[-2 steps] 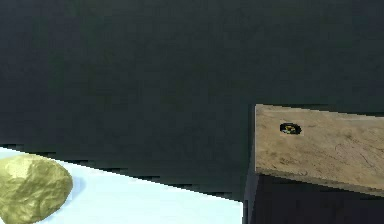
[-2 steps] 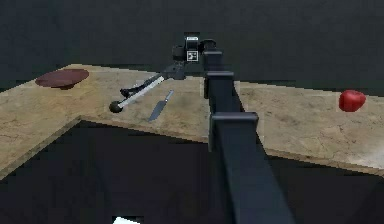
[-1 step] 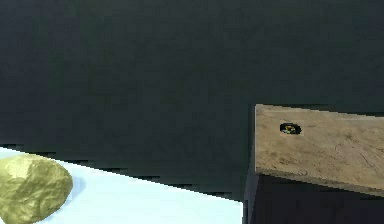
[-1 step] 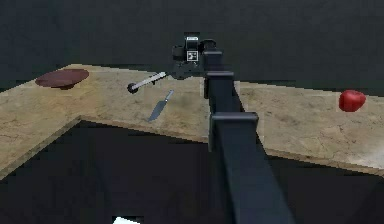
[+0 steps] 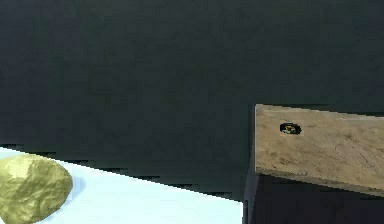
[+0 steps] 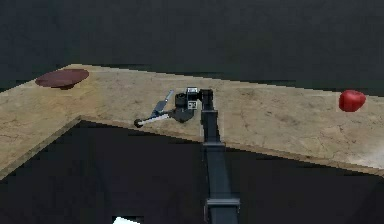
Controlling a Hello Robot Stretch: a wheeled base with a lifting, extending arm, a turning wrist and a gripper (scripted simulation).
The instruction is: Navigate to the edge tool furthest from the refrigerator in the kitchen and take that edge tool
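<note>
Arm (image 6: pixel 214 150) reaches over the counter (image 6: pixel 280 125), gripper (image 6: pixel 152 112) low near its inner edge, probably for the edge tool, can't tell jaws' state

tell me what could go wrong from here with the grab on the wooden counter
1. The gripper sits right by the inner edge of the light wooden countertop. A nudge there might knock a thin thing off into the dark gap below.
2. I cannot tell whether the gripper holds anything, so lifting now may bring up nothing.
</note>
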